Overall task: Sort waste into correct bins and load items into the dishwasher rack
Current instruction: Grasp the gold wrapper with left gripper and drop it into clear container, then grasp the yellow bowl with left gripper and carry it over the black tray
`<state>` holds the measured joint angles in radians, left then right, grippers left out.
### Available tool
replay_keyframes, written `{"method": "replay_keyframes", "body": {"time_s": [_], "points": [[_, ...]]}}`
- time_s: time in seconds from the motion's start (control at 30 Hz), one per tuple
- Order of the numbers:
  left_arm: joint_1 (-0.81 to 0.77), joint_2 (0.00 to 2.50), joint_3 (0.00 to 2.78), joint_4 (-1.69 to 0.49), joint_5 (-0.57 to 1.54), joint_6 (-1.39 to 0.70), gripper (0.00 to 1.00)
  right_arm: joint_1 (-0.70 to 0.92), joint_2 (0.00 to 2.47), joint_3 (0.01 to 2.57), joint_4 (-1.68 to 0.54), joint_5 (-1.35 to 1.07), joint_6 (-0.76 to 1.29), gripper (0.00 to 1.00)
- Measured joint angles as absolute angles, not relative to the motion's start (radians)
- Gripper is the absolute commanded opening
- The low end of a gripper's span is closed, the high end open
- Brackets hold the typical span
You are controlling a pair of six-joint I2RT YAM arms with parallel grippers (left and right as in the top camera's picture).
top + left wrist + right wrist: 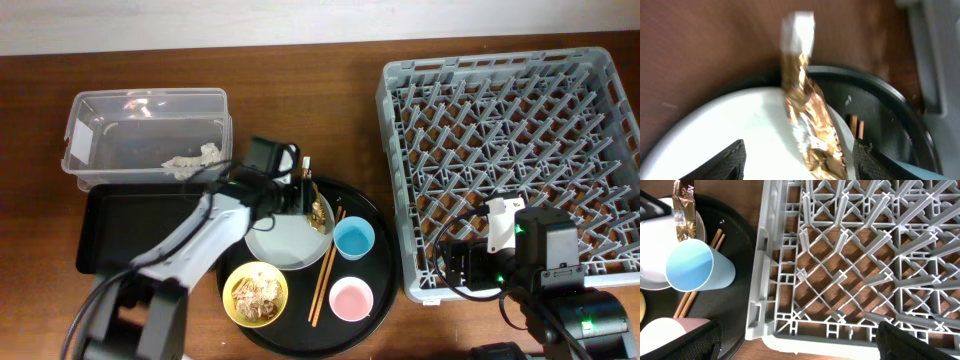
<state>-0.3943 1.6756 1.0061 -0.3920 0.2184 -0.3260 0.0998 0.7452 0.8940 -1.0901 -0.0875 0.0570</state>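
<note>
My left gripper [800, 162] is open just above the pale grey plate [283, 240], one finger on each side of the brown-gold wrapper [812, 135] that lies on the plate's right edge [319, 211]. It is not closed on the wrapper. My right gripper [800, 347] is open and empty over the front left corner of the grey dishwasher rack [510, 150]. The yellow bowl [255, 293] holds brownish food scraps. The blue cup [354, 238], pink cup [351, 298] and chopsticks [325, 268] stand on the round black tray [378, 262].
The clear tub [100, 120] at the back left holds pale crumpled pieces [190, 157]. The shallow black rectangular tray [130, 230] lies in front of it, partly under my left arm. The rack [865, 255] is empty of dishes.
</note>
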Motion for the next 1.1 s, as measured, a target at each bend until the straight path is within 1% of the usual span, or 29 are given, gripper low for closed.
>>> {"method": "replay_keyframes", "body": {"time_s": [0.07,0.1,0.17,0.2,0.23,0.27,0.3,0.47,0.53,0.67,0.77,0.8,0.83,0.87,0.93,0.97,1.1], "points": [[-0.413,1.740,1.006,-0.376,0.226,-0.375,0.66,0.100,0.745,0.894,-1.090,-0.088,0.057,0.99],[-0.413,1.763,1.006,-0.352,0.237,-0.394,0.61,0.100,0.745,0.894,-1.091,-0.088,0.057,0.99],[-0.413,1.789,1.006,-0.329,0.256,-0.410,0.45,0.100,0.745,0.894,-1.091,-0.088,0.057,0.99],[-0.413,1.803,1.006,-0.319,0.263,-0.420,0.29,0.100,0.745,0.894,-1.092,-0.088,0.057,0.99],[-0.413,1.812,1.006,-0.318,0.268,-0.425,0.20,0.100,0.745,0.894,-1.092,-0.088,0.057,0.99],[-0.413,1.816,1.006,-0.316,0.274,-0.427,0.07,0.100,0.745,0.894,-1.092,-0.088,0.057,0.99],[-0.413,1.817,1.006,-0.310,0.282,-0.431,0.00,0.100,0.745,0.894,-1.092,-0.088,0.057,0.99],[-0.410,1.817,1.006,-0.320,0.290,-0.434,0.00,0.100,0.745,0.894,-1.092,-0.088,0.056,0.99],[-0.376,1.783,1.006,-0.355,0.293,-0.431,0.00,0.100,0.745,0.894,-1.092,-0.088,0.057,0.99],[-0.237,1.572,1.006,-0.349,0.281,-0.410,0.00,0.100,0.745,0.894,-1.092,-0.088,0.057,0.99],[-0.065,1.442,1.007,-0.316,0.211,-0.406,0.01,0.100,0.745,0.894,-1.092,-0.088,0.057,0.99],[-0.020,1.441,1.007,-0.310,0.184,-0.405,0.04,0.100,0.745,0.894,-1.092,-0.088,0.057,0.99],[0.027,1.447,1.007,-0.302,0.139,-0.405,0.17,0.100,0.745,0.894,-1.092,-0.088,0.057,0.99],[0.057,1.452,1.006,-0.289,0.107,-0.403,0.35,0.100,0.745,0.894,-1.092,-0.088,0.057,0.99],[0.092,1.469,1.007,-0.241,0.063,-0.397,0.38,0.100,0.745,0.894,-1.092,-0.087,0.057,0.99],[0.100,1.483,1.007,-0.217,0.054,-0.398,0.41,0.100,0.745,0.894,-1.092,-0.088,0.057,0.99],[0.109,1.522,1.006,-0.183,0.050,-0.364,0.39,0.100,0.745,0.894,-1.092,-0.088,0.057,0.99]]}}
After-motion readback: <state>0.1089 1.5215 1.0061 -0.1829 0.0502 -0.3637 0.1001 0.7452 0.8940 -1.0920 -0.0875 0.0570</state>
